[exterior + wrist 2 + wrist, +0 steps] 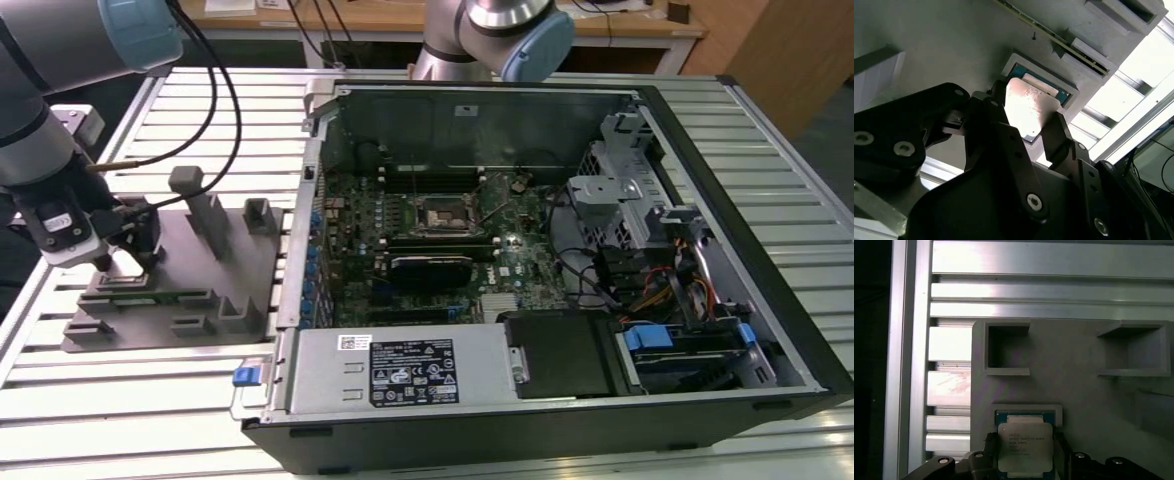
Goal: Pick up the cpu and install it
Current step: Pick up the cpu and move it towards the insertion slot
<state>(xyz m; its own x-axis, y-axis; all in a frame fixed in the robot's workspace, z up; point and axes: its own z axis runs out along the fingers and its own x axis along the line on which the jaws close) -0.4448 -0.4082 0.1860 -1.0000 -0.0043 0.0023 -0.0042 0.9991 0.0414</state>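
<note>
The cpu (1024, 446) is a small square chip with a pale silver top. It sits between the two dark fingers of my gripper (1024, 460), which is shut on its opposite edges. In the second wrist view the cpu (1029, 107) sits flat in its square recess (1064, 85) in the grey fixture (944, 45). In the exterior view my gripper (127, 245) is low over the fixture (174, 300) at the exterior view's left. The motherboard's dark square socket (445, 213) lies inside the open computer case (747, 250), far to the right of the gripper.
Upright posts (200, 205) rise from the fixture close beside the gripper. Two empty square pockets (1006, 347) lie in the fixture beyond the cpu. A second robot arm (501, 35) stands behind the case. Cables and a drive cage (627, 200) crowd the case's right side. The table is slatted aluminium (134, 420).
</note>
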